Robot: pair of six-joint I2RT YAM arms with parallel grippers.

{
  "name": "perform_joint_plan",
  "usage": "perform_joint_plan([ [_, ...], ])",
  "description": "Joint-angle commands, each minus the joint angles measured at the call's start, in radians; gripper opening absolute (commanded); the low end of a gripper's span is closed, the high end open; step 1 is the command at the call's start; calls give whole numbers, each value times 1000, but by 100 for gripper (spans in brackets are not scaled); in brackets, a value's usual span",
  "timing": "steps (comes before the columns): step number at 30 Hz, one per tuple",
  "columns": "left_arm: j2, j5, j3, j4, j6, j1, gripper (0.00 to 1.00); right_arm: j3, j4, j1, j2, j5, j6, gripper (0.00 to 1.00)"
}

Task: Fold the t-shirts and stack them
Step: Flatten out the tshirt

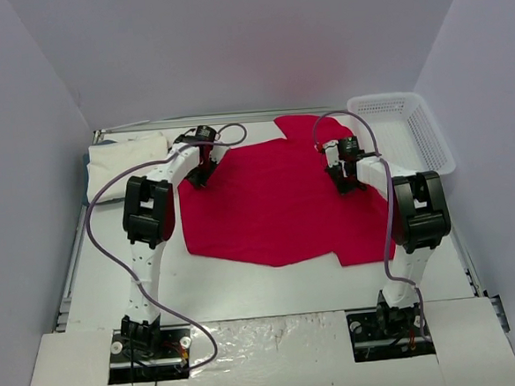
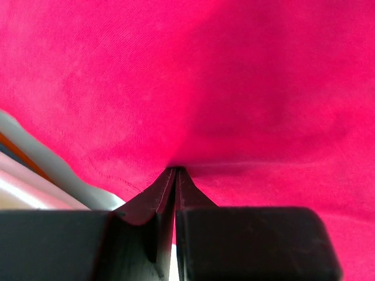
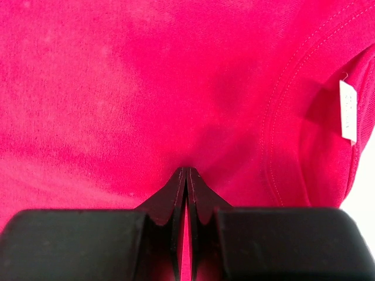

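Note:
The red t-shirt (image 1: 276, 200) lies spread across the middle of the table. The white t-shirt (image 1: 127, 153) is a folded rectangle at the back left corner. My left gripper (image 1: 205, 172) is at the red shirt's back left edge. In the left wrist view it (image 2: 176, 170) is shut, with red cloth (image 2: 234, 88) puckered at its tips. My right gripper (image 1: 343, 180) is on the shirt's back right part, near the collar. In the right wrist view it (image 3: 186, 170) is shut on red cloth (image 3: 146, 88), next to the collar seam (image 3: 275, 129) and a white label (image 3: 347, 111).
A white mesh basket (image 1: 405, 130) stands at the back right corner, just right of the right arm. Grey walls enclose the table on three sides. Purple cables loop off both arms. A pale strip of table (image 2: 41, 161) shows beside the shirt's edge.

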Motion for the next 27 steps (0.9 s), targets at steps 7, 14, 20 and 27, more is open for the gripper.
perform_joint_plan([
  [7,216,-74,374,-163,-10,56,2,-1,-192,24,119,4,-4,0],
  [14,370,-114,670,-252,11,66,2,112,-224,56,188,7,7,0],
  [20,371,-120,647,-184,14,66,2,215,-250,98,267,-8,24,0],
  [27,408,-159,702,-141,31,66,2,340,-273,112,355,-13,24,0],
])
